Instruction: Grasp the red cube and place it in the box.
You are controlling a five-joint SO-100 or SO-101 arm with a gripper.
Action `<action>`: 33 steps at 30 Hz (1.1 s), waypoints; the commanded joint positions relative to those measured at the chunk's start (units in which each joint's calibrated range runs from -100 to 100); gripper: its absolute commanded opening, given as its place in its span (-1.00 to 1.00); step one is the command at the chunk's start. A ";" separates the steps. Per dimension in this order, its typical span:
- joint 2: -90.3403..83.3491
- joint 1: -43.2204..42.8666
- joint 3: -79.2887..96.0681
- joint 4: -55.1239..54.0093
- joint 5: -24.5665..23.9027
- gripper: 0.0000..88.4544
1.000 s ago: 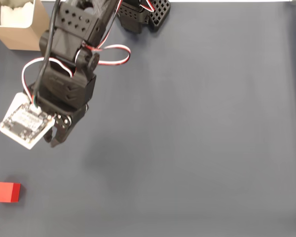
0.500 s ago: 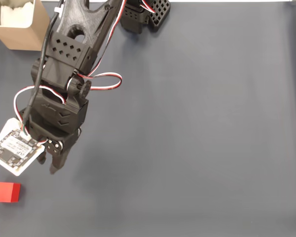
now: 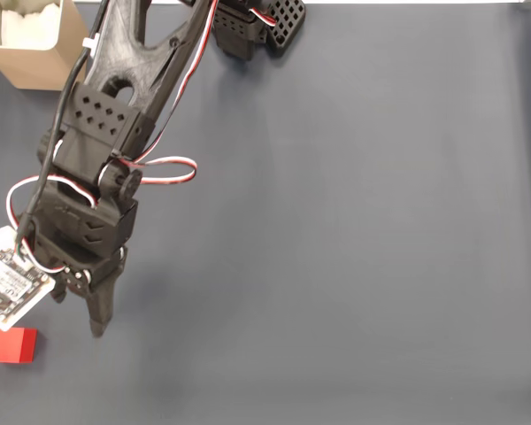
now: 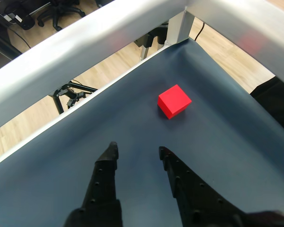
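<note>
The red cube (image 3: 11,344) lies on the dark mat near the lower left corner of the fixed view. My gripper (image 3: 78,314) hangs just up and to the right of it, apart from it. In the wrist view the red cube (image 4: 174,100) sits ahead and slightly right of my gripper (image 4: 137,152), whose two black fingers stand open with only mat between them. The box (image 3: 46,69), tan with a white inside, stands at the top left corner of the fixed view, just left of the arm's upper part.
The arm's black base (image 3: 252,27) sits at the top edge of the mat. A white camera board (image 3: 9,283) rides on the wrist. In the wrist view a metal frame rail (image 4: 85,42) runs along the mat's edge close beyond the cube.
The arm has stretched down and to the left in the fixed view, bringing the gripper from mid-left to just beside the cube. The cube and box have stayed put.
</note>
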 commanded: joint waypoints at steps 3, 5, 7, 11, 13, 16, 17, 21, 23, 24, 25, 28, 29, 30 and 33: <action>3.12 1.30 -8.41 -1.03 -0.39 -0.40; 4.59 1.59 -10.15 -1.11 -0.39 -0.38; 5.80 1.80 -11.52 -1.27 -0.44 -0.36; 7.88 2.01 -14.07 -1.35 -0.68 -0.33; 8.66 2.01 -14.89 -1.35 -0.68 -0.32; 10.14 2.08 -16.81 -1.35 -0.68 -0.31; 10.66 2.23 -17.54 -1.35 -0.68 -0.30; 12.74 3.01 -19.91 -1.44 -0.15 -0.29; 13.60 3.43 -20.46 -2.17 0.15 -0.28; 14.30 3.65 -21.28 -2.17 0.20 -0.28; 14.90 3.86 -22.01 -2.17 0.20 -0.28; 16.38 4.43 -23.74 -2.17 0.34 -0.27; 16.72 4.71 -24.20 -2.17 0.39 -0.26; 16.98 4.92 -24.56 -2.17 0.49 -0.26; 17.59 5.56 -25.29 -2.17 0.59 -0.25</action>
